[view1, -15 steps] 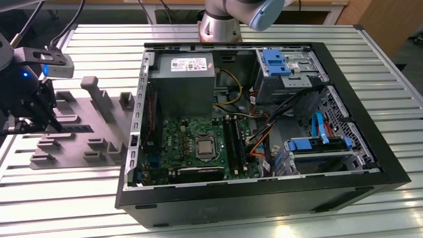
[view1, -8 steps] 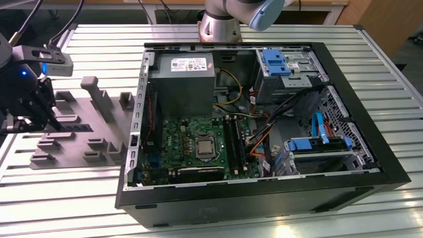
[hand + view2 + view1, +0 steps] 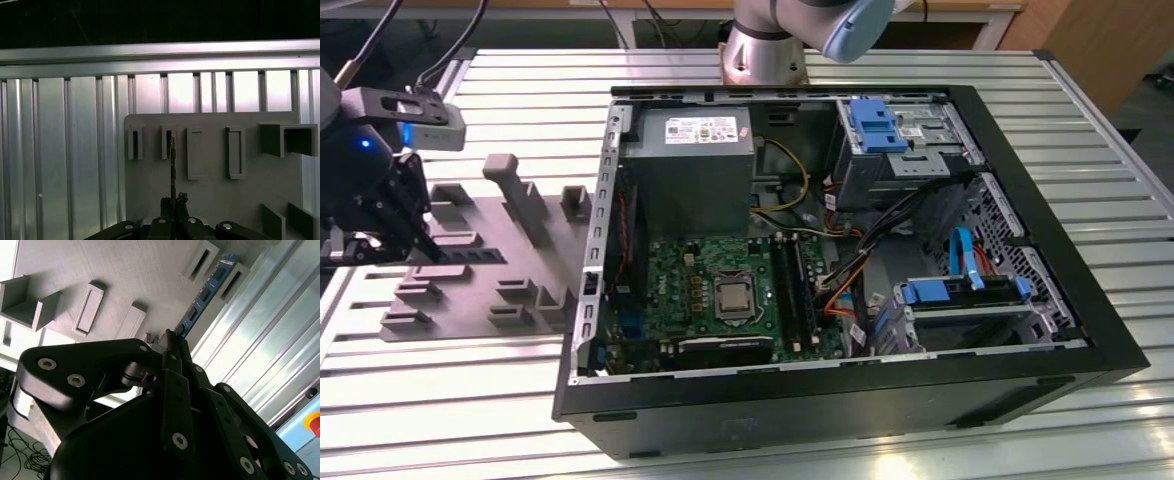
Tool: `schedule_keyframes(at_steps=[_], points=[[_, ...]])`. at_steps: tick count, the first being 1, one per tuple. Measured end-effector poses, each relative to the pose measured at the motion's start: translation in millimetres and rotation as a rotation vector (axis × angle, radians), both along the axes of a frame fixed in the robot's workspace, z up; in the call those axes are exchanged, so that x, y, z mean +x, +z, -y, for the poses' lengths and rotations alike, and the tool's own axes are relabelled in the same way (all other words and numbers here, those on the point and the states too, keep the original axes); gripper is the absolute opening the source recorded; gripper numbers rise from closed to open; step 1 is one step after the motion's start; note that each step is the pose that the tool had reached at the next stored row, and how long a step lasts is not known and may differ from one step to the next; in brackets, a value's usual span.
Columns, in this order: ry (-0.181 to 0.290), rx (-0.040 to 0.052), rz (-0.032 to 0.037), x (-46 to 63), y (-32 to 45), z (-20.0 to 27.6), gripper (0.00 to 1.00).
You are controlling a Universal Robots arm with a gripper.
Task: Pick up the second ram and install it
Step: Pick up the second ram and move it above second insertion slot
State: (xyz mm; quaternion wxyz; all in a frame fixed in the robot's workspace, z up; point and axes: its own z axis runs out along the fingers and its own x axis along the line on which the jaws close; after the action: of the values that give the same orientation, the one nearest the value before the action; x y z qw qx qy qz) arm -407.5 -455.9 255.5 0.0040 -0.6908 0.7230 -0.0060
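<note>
The second ram is clamped at one end between the narrowed fingers, above the grey fixture, at nine o'clock from the computer case. It is judged light, stiff and fragile. It is best held by its edges, with the chips spared.

Your gripper, clamped on the ram stick, hovers above the fixture's low blocks: free sideways and above. The case wall stands between fixture and motherboard; case top open. Cables crowd the memory slots from the exterior view's right.
</note>
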Motion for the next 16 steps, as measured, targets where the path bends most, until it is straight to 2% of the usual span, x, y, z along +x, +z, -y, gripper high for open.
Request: schedule_keyframes(at_steps=[16], points=[[0.0, 0.0001, 0.0001, 0.0, 11.9, 0.0, 0.14]])
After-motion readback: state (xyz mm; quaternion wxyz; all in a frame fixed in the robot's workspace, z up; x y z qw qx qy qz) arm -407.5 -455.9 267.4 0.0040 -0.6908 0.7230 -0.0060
